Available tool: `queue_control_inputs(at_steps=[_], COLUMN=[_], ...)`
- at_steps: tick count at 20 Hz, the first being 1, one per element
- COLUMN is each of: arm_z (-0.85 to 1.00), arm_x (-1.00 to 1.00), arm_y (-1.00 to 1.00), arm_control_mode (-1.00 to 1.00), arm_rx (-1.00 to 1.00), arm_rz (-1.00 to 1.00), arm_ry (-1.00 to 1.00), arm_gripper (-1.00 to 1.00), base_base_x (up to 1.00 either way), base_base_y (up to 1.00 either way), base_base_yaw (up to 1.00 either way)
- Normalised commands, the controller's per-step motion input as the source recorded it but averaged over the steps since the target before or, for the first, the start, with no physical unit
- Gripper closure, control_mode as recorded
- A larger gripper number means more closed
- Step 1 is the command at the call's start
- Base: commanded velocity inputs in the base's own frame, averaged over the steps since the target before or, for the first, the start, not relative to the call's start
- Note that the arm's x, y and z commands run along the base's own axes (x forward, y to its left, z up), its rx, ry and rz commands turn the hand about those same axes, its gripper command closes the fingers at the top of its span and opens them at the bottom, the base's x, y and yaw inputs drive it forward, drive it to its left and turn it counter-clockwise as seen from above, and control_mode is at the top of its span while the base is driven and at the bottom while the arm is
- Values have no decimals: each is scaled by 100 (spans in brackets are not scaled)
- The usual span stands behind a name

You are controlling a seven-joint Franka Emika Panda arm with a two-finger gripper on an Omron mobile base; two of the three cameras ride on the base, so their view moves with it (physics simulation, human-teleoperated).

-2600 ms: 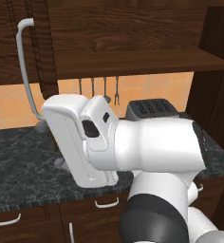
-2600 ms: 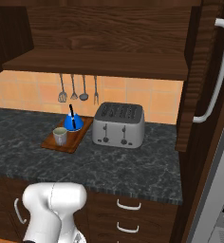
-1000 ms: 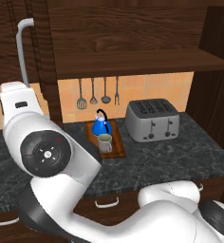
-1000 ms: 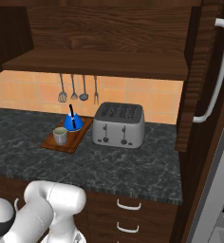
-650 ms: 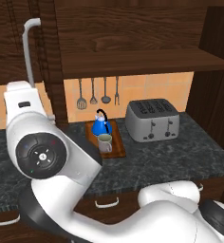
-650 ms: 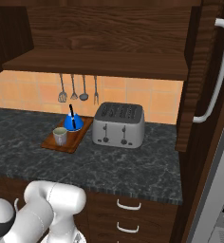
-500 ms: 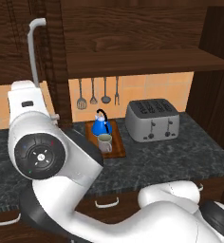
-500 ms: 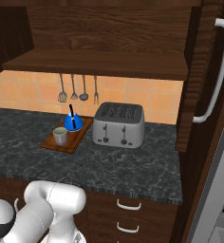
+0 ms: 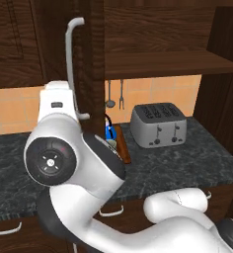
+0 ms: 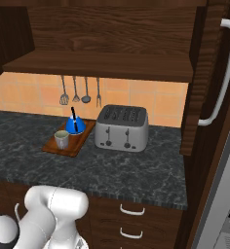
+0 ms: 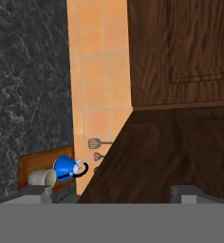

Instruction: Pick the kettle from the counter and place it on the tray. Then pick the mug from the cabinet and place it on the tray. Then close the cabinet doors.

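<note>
Doors: the left door is swung partway across the open cabinet, its grey bar handle just above the white arm; the right door stands open, edge-on, at the right.
Jaws: spread wide and holding nothing; the gripper shows two dark tips far apart, facing the door's wood face.
Arm: large and white, low in front of the worktop.
Kettle: blue, upright on the tray, at its back end near the tiled wall.
Mug: grey-beige, on the same tray, just in front of the kettle.
Toaster: silver, on the worktop beside the tray.
Utensils: four hang on the wall behind the tray.
</note>
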Motion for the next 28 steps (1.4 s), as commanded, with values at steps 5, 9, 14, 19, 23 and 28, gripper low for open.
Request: queue_control_inputs(at_steps=[5, 9, 14, 19, 23, 28], arm_z=[1, 4, 2, 0, 2, 2], arm_x=[25, 33, 37, 36, 40, 42], arm_y=[-62, -55, -50, -47, -39, -30], arm_control_mode=[-100, -100, -100, -100, -100, -100], arm_rx=[0, 0, 0, 0, 0, 0], arm_rz=[-16, -15, -12, -11, -6, 0], arm_ry=[0, 0, 0, 0, 0, 0], arm_gripper=[-100, -100, -100, -100, -100, -100], base_base_x=[0, 0, 0, 0, 0, 0], base_base_y=[0, 0, 0, 0, 0, 0], base_base_yaw=[0, 0, 0, 0, 0, 0])
